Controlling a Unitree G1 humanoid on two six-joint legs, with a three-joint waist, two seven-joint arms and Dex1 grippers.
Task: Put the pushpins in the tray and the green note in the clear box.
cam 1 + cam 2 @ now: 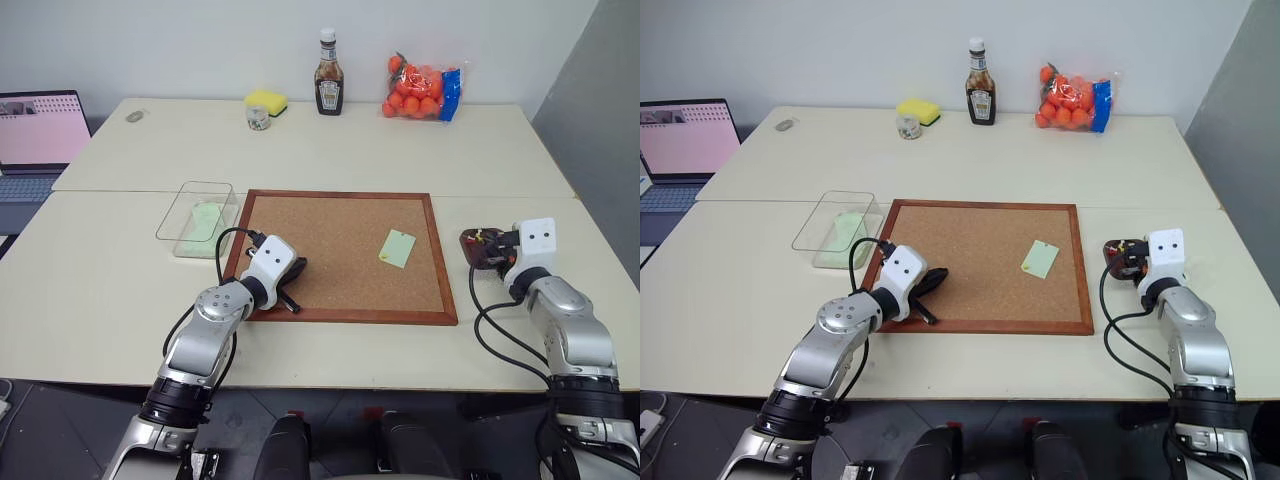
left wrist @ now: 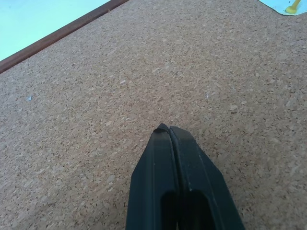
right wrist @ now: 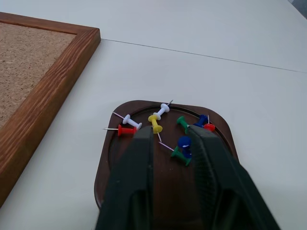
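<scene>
Left eye view puts the green note (image 1: 397, 248) pinned near the corkboard's (image 1: 340, 300) right edge, between both claws, nearer the released right claw (image 3: 170, 139) over the tray (image 3: 120, 172) than the clenched left claw (image 1: 291, 285).

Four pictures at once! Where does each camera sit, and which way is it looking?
Left eye: on the head, looking down over the table; both arms show, left gripper on the corkboard.
Right eye: beside it, same scene, same arms.
Left wrist: along the shut fingers, at cork.
Right wrist: along the parted fingers, at the tray of pushpins.
Shared: the right wrist and head views both show the tray; a green note remains pinned.
</scene>
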